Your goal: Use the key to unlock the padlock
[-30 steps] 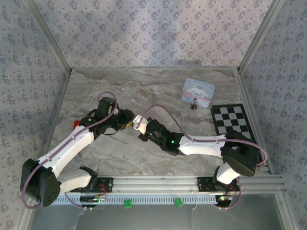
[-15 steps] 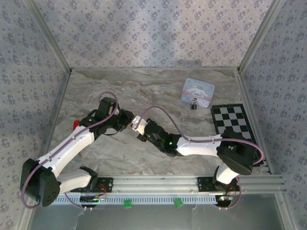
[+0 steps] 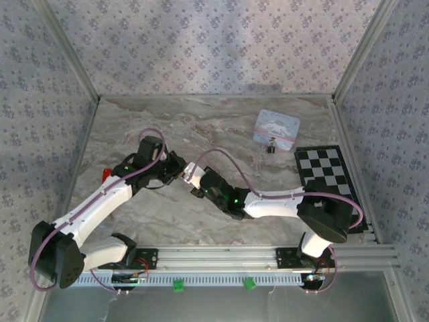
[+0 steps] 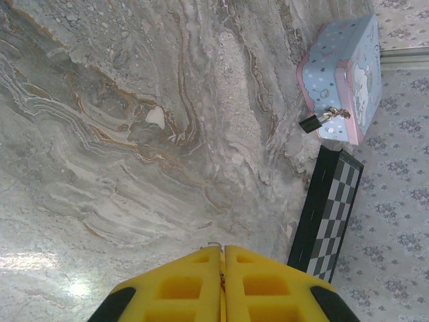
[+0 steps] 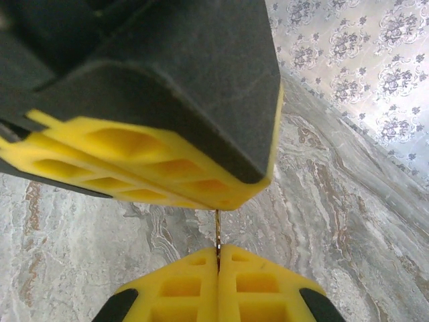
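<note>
**Both pincers on the key mid-worktop, padlock far off by the tin**

L pincer (image 3: 179, 170) and R pincer (image 3: 192, 176) meet tip to tip near the centre of the marble worktop (image 3: 201, 121), w/ both arms reaching in from the near edge.

R wrist view: R pincer (image 5: 218, 249) has its yellow fingers pressed together on the key (image 5: 218, 231), a thin brass strip seen edge-on. It runs up to the tip of the L pincer (image 5: 224, 200) just above.

L wrist view: L pincer (image 4: 222, 249) fingers together too, w/ a sliver of metal (image 4: 214, 244) at the seam.

Padlock (image 3: 271, 147) lies well apart from both, far R side, small and dark, touching the near edge of the pale blue tin (image 3: 277, 129). The checkerboard (image 3: 325, 171) lies just beside it on the R. From the L wrist the padlock (image 4: 309, 123) shows beside the tin (image 4: 342, 80), its shackle end toward the tin.
</note>
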